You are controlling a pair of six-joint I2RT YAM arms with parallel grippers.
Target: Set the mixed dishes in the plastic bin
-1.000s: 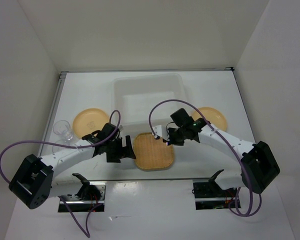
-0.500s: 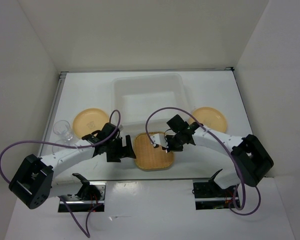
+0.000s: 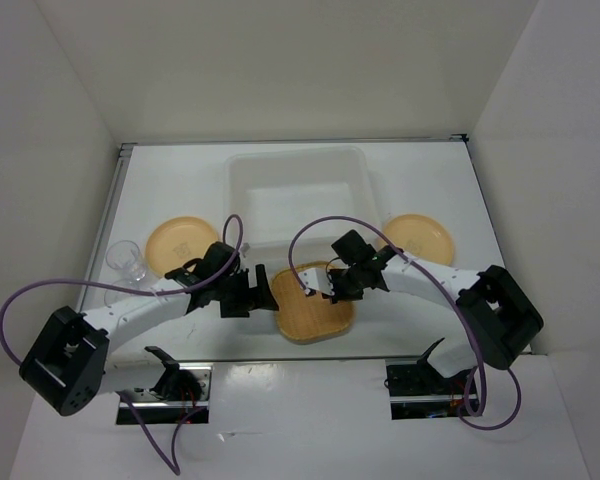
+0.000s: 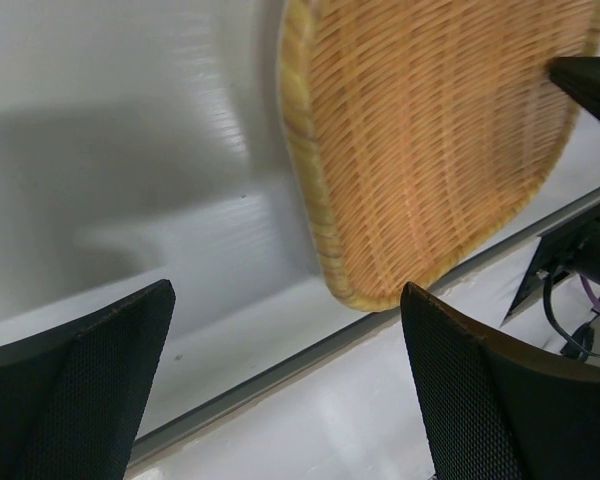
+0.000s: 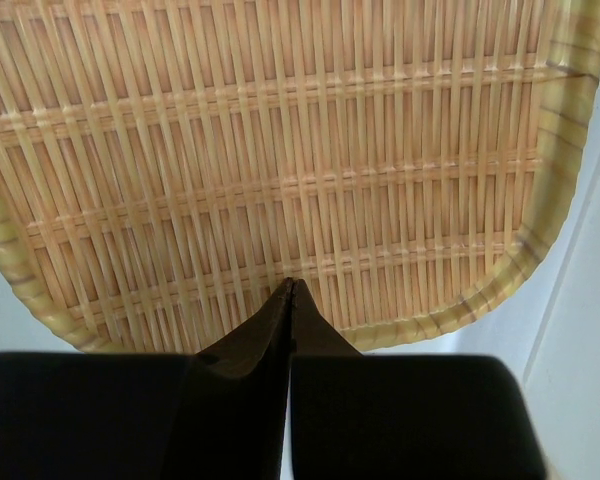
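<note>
Mostly the danger is a slide. The woven plate (image 3: 315, 312) lies on the table (image 3: 180, 190) just in front of the bin (image 3: 242, 172), not yet in it, and close to the table's near edge. The right jaws are clenched to a point, empty, with the tip on or just above the plate's woven face near its rim. A push from that tip, I judge, could skid the plate across the smooth top and off the near edge, or tip it up. The left jaws stand released and wide just beside the plate's left rim, holding nothing. That rim is low and thin, so they could close and miss it. The plate is tan, rounded-square and finely woven, with a raised yellowish border, and it looks stiff and light.
</note>
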